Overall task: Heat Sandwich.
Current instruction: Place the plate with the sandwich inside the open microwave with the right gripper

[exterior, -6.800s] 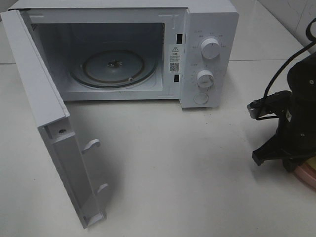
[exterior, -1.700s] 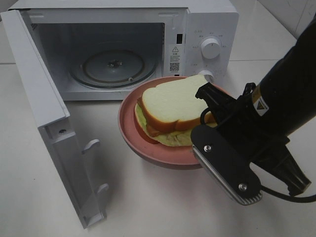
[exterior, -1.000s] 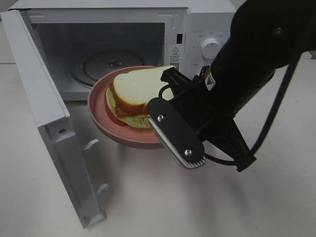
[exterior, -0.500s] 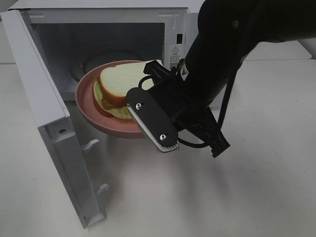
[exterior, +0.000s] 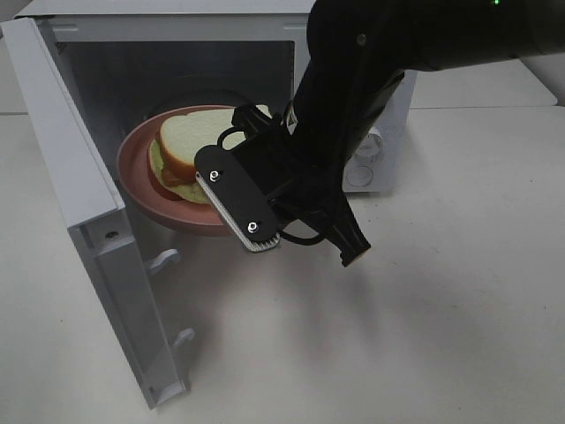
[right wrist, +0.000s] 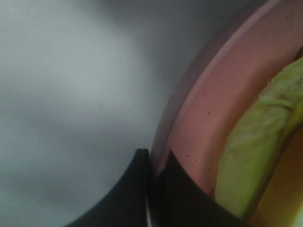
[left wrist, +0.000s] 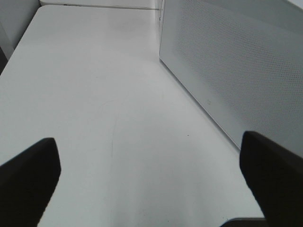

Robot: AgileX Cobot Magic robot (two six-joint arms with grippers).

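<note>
Exterior high: the right gripper is clamped on the rim of the plate, which carries the sandwich in the open microwave doorway. Left wrist: the left gripper is spread wide and empty above the table. Right wrist: both fingers pinch the plate rim beside the sandwich filling.

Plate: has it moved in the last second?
Yes. The plate, with the sandwich on it, has shifted left and back toward the microwave, and is now at the mouth of its open cavity.
</note>
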